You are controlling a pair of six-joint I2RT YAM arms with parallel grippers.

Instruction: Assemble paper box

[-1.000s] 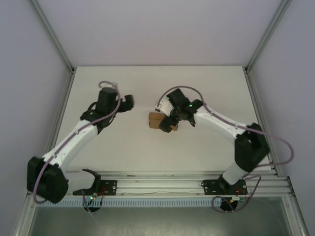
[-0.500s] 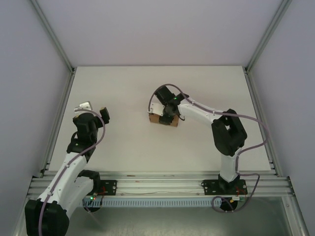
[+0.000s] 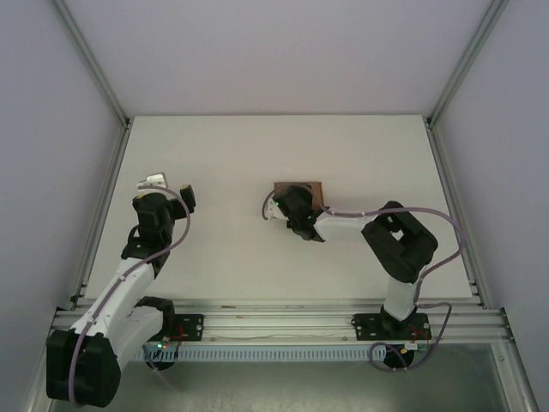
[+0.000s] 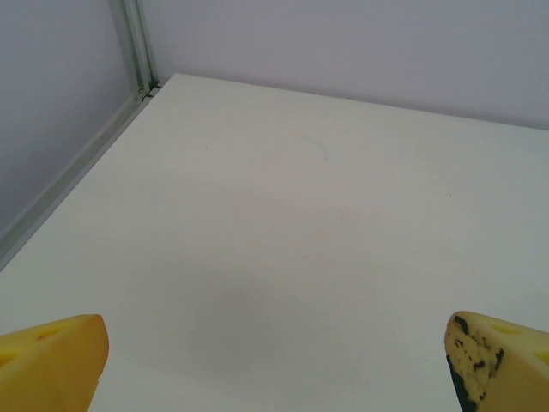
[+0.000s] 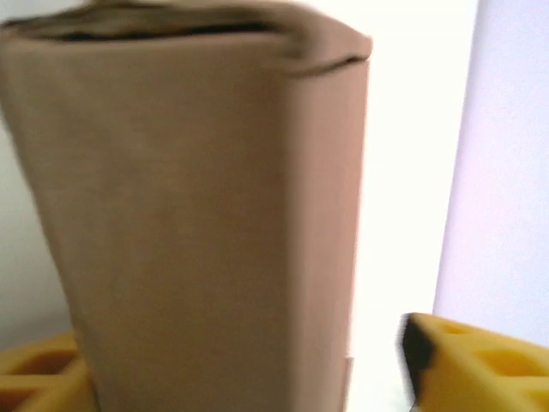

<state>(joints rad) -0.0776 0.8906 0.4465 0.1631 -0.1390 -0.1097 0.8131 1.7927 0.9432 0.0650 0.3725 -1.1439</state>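
Top view: the small plain brown cardboard box (image 3: 298, 190) now sits a little higher in mid-frame than half a second ago, with the right pincer (image 3: 296, 202) just below it. The left pincer (image 3: 170, 190) stays back at the left.

Left wrist view: yellow fingertips (image 4: 51, 365) are spread wide over the bare white surface (image 4: 283, 215).

Right wrist view: the box stands between released fingers, one visibly clear of it. The squeeze looks finished and the box probably holds its shape.
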